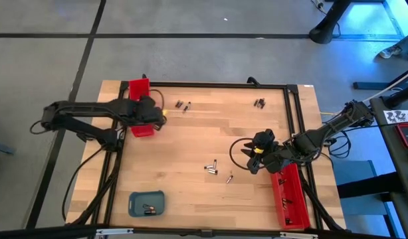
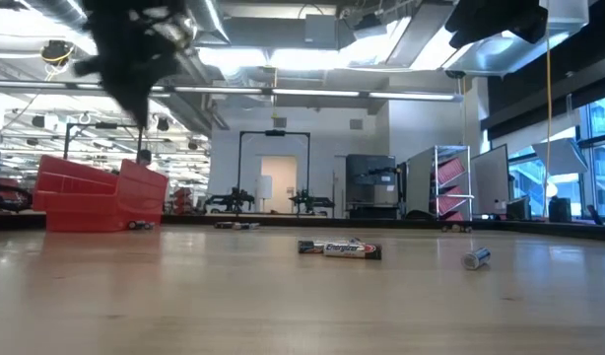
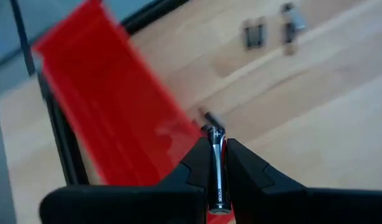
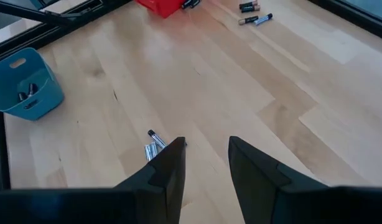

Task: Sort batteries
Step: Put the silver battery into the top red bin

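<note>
While your left gripper (image 3: 217,163) hangs over the red tray (image 1: 140,106) at the table's far left, it is clamped on one battery (image 3: 215,168). Loose batteries (image 1: 211,166) lie mid-table. Your right gripper (image 4: 204,163) hovers just right of them, fingers parted, holding nothing.

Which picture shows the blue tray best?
The right wrist view: the blue tray shows its wall, handle slot and batteries inside. The high view shows it small, from above. The low and left wrist views miss it.
</note>
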Controlling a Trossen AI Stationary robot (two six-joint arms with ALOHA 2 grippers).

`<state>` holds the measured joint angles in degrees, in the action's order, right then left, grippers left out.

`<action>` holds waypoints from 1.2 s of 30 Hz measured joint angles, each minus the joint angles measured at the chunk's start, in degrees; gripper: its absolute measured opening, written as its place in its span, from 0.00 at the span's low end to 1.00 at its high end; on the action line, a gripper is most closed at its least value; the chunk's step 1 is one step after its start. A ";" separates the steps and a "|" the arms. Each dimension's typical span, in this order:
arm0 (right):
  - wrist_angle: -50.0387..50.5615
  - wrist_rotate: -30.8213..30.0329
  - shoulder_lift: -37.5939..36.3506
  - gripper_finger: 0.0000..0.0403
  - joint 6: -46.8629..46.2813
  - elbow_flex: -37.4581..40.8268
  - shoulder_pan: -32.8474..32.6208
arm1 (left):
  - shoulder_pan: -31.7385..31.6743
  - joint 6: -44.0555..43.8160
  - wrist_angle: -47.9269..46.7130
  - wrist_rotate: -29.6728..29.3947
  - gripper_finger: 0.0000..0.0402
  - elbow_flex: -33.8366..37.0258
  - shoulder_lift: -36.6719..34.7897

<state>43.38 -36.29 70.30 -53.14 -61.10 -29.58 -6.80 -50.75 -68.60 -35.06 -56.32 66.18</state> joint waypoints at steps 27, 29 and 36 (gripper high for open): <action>-3.85 0.81 0.00 0.31 0.56 0.00 0.00 | -38.01 66.37 14.44 24.31 0.06 9.93 -2.91; -4.44 0.79 0.00 0.31 0.53 0.00 0.00 | -40.29 68.16 15.42 25.82 0.06 9.93 -1.01; -7.01 0.72 0.00 0.31 0.48 0.00 0.00 | -44.98 70.41 16.68 26.09 0.06 9.98 8.60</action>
<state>36.37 -35.57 70.30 -52.66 -61.10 -29.58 -51.77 19.65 -51.91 -8.97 -46.34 74.78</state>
